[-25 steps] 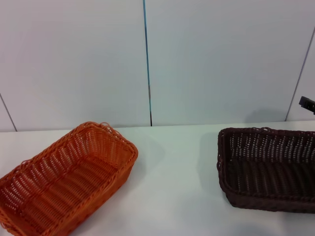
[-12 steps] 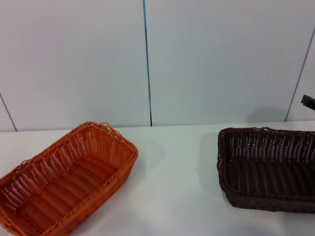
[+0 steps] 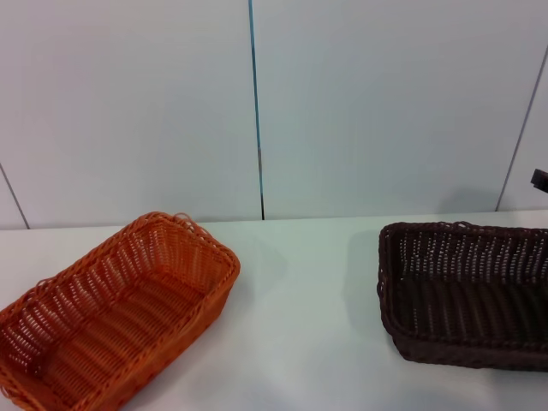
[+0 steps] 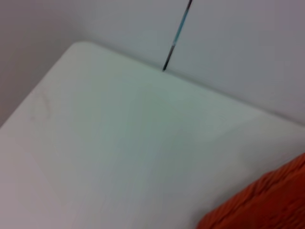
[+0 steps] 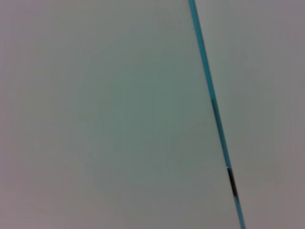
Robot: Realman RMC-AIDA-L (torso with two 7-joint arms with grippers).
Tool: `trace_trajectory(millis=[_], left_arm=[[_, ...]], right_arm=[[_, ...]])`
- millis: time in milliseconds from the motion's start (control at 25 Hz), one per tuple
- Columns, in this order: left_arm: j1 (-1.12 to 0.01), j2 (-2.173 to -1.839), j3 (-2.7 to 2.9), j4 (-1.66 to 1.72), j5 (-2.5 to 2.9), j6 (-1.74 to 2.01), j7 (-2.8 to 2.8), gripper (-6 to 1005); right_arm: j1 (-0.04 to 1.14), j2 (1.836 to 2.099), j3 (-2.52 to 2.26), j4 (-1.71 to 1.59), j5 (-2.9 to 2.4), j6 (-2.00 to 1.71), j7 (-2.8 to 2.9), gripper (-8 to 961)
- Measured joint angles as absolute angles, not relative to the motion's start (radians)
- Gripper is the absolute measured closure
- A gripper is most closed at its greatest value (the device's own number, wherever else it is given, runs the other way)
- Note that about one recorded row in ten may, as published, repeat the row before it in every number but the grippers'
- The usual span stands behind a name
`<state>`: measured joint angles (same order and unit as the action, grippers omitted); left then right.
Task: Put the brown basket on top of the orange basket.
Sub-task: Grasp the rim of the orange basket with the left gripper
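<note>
Right end effector (image 3: pixel 541 178) at frame edge above brown basket (image 3: pixel 467 291), grip state indiscernible; orange basket (image 3: pixel 111 312) well apart.

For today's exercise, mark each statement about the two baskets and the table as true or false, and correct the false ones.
1. The brown basket sits on top of the orange basket. False: they stand apart on the table, bare tabletop between them.
2. The orange basket is on the robot's left, the brown one on its right. True.
3. Both baskets are empty. True, as far as the head view shows.
4. A gripper is holding the brown basket's rim. False: nothing touches it; only a dark bit of the right arm shows at the edge, above and behind it.
5. The orange basket lies upside down. False: it stands open side up.
</note>
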<state>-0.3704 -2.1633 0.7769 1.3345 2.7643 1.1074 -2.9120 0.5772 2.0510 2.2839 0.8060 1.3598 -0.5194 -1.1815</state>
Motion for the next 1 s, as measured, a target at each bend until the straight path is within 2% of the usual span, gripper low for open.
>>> trace_trajectory(millis=[520,1000], left_arm=[[-0.423,-2.173,0.798,1.365,2.818,1.276,-2.978,155],[-0.447,-2.17,0.803,1.208,2.788,1.169,-2.978,165]], right_arm=[[0.605,2.049,2.279,0.789,1.294,-0.407,-1.184,287],[0.607,2.049,2.279,0.78,1.293,-0.387,-1.184,287]])
